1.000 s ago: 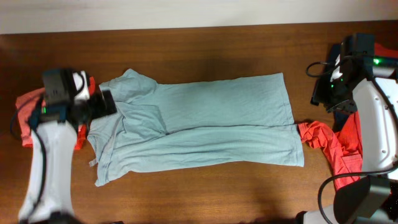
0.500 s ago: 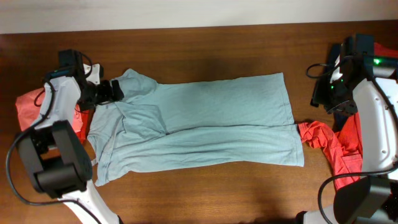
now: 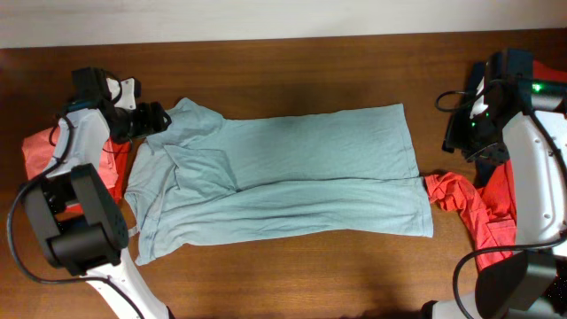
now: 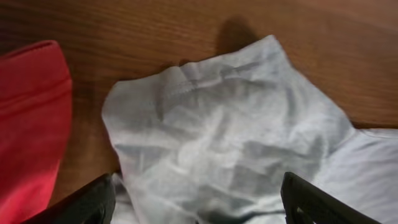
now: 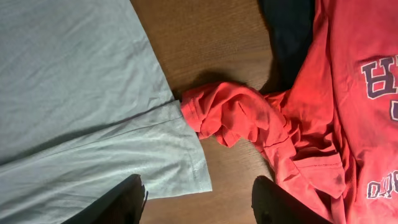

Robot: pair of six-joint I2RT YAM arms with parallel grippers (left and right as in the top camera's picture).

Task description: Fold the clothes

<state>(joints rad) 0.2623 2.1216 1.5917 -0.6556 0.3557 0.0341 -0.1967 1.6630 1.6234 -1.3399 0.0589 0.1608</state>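
1 grey-blue shirt (image 3: 283, 177). 1 red shirt (image 3: 40, 151) at the left edge. 1 red heap (image 3: 483, 208) at right, with 1 lettered shirt (image 5: 360, 93) in it; one garment or two, can't tell. 1 navy shirt (image 5: 292, 31). 2 arms: left arm (image 3: 75, 137), right arm (image 3: 532, 168). 1 table (image 3: 292, 71).

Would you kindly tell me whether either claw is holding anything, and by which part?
Nothing is held. The left claw stands open at the sleeve of the grey-blue shirt; the right claw is open above the table.
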